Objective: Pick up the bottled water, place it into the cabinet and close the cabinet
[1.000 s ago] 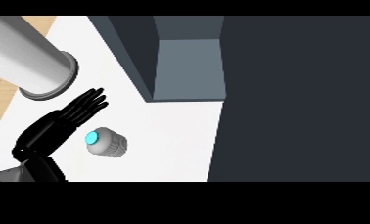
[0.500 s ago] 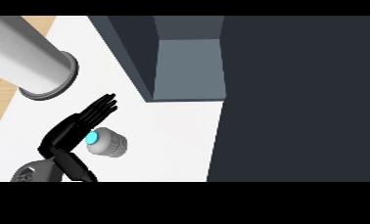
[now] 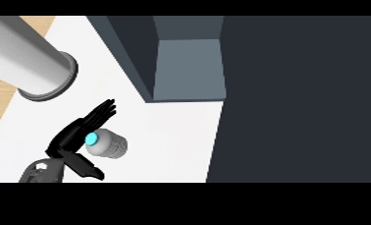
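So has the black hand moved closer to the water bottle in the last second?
Yes. The hand has shifted right and down, away from the grey cylinder, and now sits against the unmoved water bottle.

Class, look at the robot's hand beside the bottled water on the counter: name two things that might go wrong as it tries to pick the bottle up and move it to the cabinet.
1. The hand lies against one side of the bottled water with fingers straight, so closing may tip or push it.
2. The open cabinet has a dark wall facing the bottle; a direct carry might clip it.
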`<state>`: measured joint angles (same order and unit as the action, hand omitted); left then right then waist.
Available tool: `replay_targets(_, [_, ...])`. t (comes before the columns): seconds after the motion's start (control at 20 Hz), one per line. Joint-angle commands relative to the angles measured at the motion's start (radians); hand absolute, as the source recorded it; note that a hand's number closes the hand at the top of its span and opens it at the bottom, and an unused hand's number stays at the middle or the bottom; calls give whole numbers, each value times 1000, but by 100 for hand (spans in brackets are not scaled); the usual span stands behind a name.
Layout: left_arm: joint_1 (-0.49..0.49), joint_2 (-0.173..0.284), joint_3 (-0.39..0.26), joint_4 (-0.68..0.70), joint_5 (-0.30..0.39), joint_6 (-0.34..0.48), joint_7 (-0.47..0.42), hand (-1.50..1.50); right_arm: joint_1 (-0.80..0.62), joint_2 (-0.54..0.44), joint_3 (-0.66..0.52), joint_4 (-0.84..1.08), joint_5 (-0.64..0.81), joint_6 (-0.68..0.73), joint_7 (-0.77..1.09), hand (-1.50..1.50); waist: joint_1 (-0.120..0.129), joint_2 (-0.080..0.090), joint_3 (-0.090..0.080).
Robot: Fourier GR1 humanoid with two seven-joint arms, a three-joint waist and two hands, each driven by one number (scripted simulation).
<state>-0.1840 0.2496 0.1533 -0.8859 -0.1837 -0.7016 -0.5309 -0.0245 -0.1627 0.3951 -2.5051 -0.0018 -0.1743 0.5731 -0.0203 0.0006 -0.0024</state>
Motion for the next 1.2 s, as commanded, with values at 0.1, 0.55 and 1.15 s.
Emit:
replay_targets(0.1, [-71,-15,-52,164,-44,-16,-183,-150,46,-7,37,-102,47,-6,1,-150,-1,0,1])
replay_targets(0.55, [-127,-15,-69,314,-4,-27,-263,-150,65,-26,37,-136,52,-22,2,-150,-11,0,0])
replay_targets(1.15, [-187,-24,-113,442,25,-78,-290,150,91,-32,-15,-116,6,-37,-36,-150,-8,1,0])
